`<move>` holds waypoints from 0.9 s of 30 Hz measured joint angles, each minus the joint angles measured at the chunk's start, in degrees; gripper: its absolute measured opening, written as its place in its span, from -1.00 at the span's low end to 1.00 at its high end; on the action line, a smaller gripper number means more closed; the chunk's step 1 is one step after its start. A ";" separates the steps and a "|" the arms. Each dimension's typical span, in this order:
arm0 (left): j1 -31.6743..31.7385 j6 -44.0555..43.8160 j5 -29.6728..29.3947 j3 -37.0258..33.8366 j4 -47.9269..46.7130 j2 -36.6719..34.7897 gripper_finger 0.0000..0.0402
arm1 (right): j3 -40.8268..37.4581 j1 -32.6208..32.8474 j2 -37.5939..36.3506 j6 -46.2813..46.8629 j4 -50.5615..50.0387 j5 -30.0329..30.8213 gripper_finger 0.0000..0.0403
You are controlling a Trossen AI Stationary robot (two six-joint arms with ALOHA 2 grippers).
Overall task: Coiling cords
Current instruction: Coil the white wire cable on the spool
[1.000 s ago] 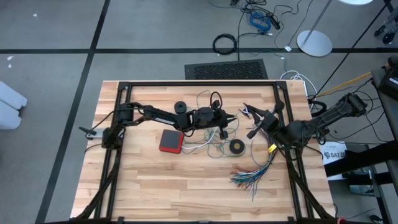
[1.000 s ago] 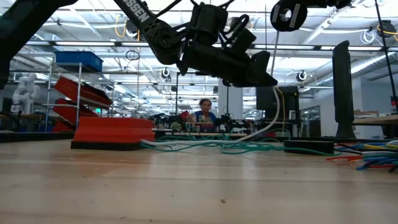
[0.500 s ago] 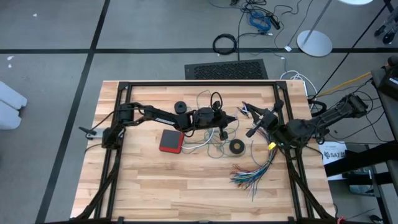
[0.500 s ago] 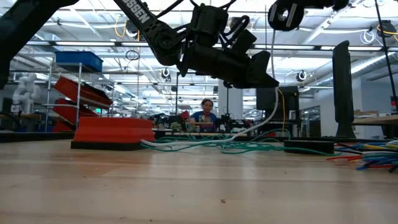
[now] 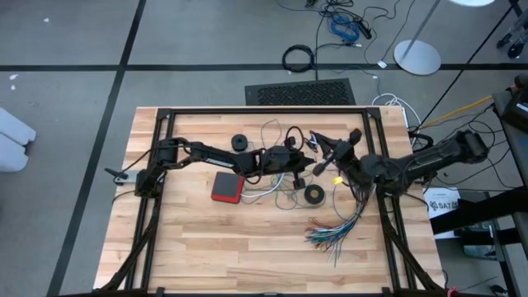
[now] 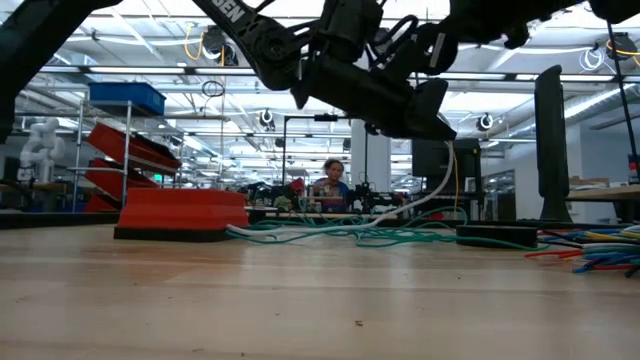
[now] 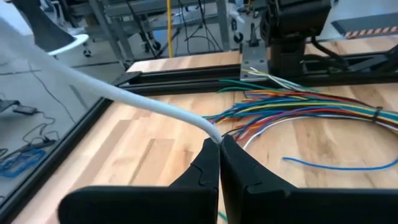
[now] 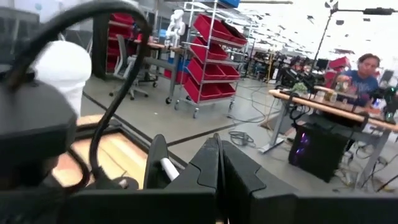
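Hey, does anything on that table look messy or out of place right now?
Yes. The teal and white cords lie in a loose tangle mid-table, not coiled. The left pincer is shut on the white cord, lifted off the table.

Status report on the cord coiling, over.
Left claw shut on white cord, lifted. Right claw shut, close alongside. Teal cord on table, tangled near multicoloured wires.

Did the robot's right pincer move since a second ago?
Yes. In the high view the right pincer has swung leftward from the table's right rail toward the left pincer.
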 joint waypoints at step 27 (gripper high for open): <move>-1.83 -0.15 -3.63 0.15 -10.15 -0.47 -1.00 | -5.11 -10.68 12.69 1.76 20.49 -12.12 -1.00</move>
